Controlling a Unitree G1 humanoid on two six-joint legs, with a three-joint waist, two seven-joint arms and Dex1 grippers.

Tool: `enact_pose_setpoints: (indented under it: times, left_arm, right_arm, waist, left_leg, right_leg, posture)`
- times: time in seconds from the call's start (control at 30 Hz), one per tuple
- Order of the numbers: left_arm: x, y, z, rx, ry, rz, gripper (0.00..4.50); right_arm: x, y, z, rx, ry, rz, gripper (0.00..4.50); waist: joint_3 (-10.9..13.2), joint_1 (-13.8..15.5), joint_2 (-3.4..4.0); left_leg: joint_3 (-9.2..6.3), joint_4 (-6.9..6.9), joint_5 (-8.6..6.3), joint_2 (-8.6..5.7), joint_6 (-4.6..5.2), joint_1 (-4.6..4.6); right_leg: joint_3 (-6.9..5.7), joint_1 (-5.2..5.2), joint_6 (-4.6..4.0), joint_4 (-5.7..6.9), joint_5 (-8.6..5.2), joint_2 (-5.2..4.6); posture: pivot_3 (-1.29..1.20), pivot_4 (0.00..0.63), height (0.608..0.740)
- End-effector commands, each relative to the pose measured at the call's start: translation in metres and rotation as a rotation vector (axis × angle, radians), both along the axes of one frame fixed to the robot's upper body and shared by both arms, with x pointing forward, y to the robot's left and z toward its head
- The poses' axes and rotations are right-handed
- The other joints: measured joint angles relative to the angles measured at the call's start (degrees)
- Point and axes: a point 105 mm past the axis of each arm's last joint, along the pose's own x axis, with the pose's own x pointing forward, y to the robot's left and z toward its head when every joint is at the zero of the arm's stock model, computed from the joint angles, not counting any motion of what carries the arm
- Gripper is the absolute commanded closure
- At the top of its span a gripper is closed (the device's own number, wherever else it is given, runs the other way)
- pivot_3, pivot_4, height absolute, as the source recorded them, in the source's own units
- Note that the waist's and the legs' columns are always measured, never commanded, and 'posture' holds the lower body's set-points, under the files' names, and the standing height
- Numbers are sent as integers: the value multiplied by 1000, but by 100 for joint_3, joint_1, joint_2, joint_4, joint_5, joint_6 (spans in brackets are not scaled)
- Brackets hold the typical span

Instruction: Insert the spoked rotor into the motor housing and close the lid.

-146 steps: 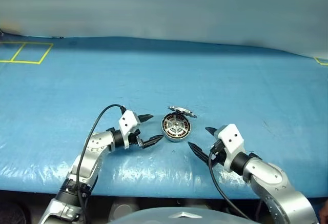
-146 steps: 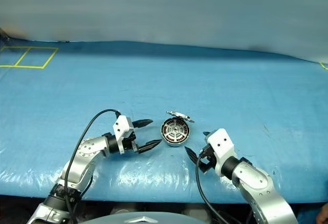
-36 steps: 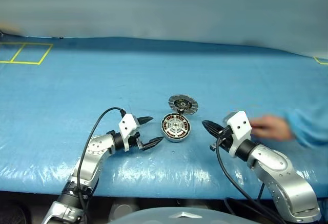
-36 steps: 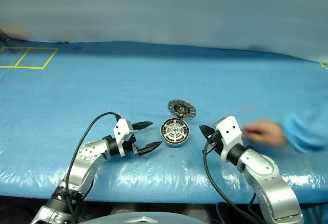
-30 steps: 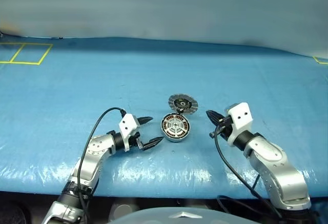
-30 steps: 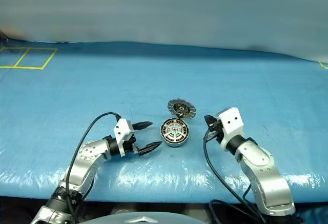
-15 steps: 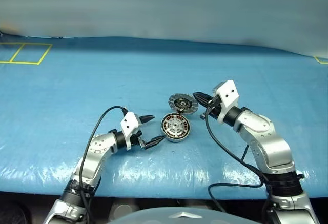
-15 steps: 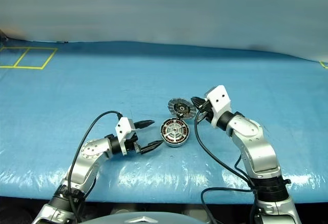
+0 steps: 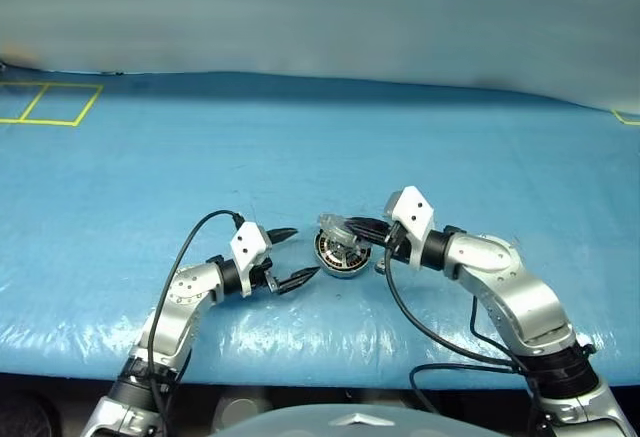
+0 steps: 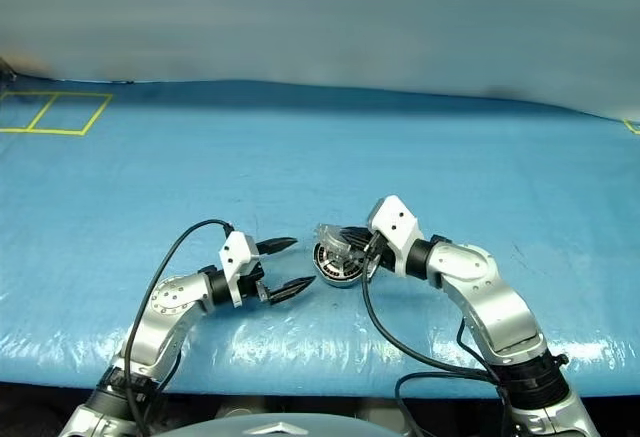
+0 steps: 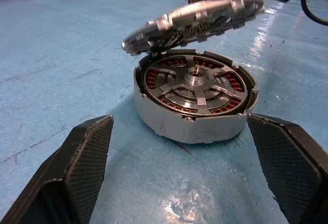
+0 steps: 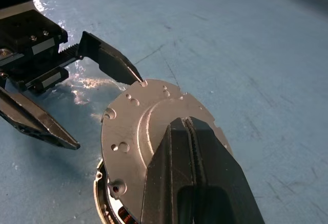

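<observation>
Left wrist view: the lid (image 11: 197, 21), thin, stiff, slippery, is pressed by the shut right gripper (image 12: 189, 131); the left gripper (image 9: 290, 254) is spread wide.

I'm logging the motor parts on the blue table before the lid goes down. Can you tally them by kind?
Motor housing: 1
Spoked rotor, seated inside the housing: 1
Lid, tilted over the housing with the right gripper's shut fingers pressing on it: 1
Total: 3 parts
</observation>
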Motion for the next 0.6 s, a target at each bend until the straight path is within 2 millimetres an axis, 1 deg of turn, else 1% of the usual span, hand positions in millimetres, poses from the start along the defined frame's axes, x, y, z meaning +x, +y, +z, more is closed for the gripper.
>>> enact_pose_setpoints:
  times: [0.03,0.13,0.23,0.33,0.4,0.5,0.57,0.6]
  left_arm:
    - [-1,-1,12,-20,-39,-6,0]
    - [-2,-2,12,-19,-36,-11,0]
    - [-2,-2,12,-17,-36,-14,0]
    - [-1,-2,12,-15,-35,-18,0]
    - [-1,-2,11,-14,-35,-22,0]
    - [-1,-3,12,-14,-36,-26,0]
    - [-1,-3,12,-13,-37,-29,0]
    - [0,-3,12,-13,-36,-29,0]
  right_arm:
    - [-5,3,-7,-10,8,-11,4460]
    - [-10,3,-17,-27,38,-18,4460]
    - [-15,0,-33,-57,84,-44,4460]
    - [-19,0,-40,-69,95,-54,4460]
    - [-20,1,-41,-61,86,-66,4460]
    - [-16,4,-25,28,37,-100,3876]
    - [-14,6,-10,115,19,-108,3284]
    - [-14,7,-3,145,8,-108,2882]
  waist:
    - [0,1,0]
    - [0,1,0]
    - [0,-2,0]
    - [-2,-1,-3]
    - [-3,-1,-5]
    - [-3,-4,-5]
    - [-2,-2,-4]
    - [-1,-4,-4]
  left_leg:
    - [0,0,0,0,0,0]
    - [0,-2,0,0,0,0]
    - [0,0,0,1,0,0]
    - [1,2,0,1,0,4]
    - [0,1,0,1,0,6]
    - [0,0,0,2,0,6]
    - [0,1,0,2,0,5]
    - [1,1,0,2,0,4]
  right_leg:
    - [0,-1,0,0,0,0]
    - [0,-2,-1,0,0,0]
    - [0,-1,-1,0,-1,0]
    - [0,4,-1,1,-1,0]
    - [-1,5,-1,1,-2,1]
    - [-1,4,-2,1,-2,1]
    - [-1,4,-2,1,-2,1]
    - [-1,3,-2,1,-2,1]
  posture:
    - [0,150,740]
    - [0,150,740]
    - [0,150,740]
    - [0,150,740]
    - [0,150,740]
    - [0,150,740]
    - [0,150,740]
    - [0,150,740]
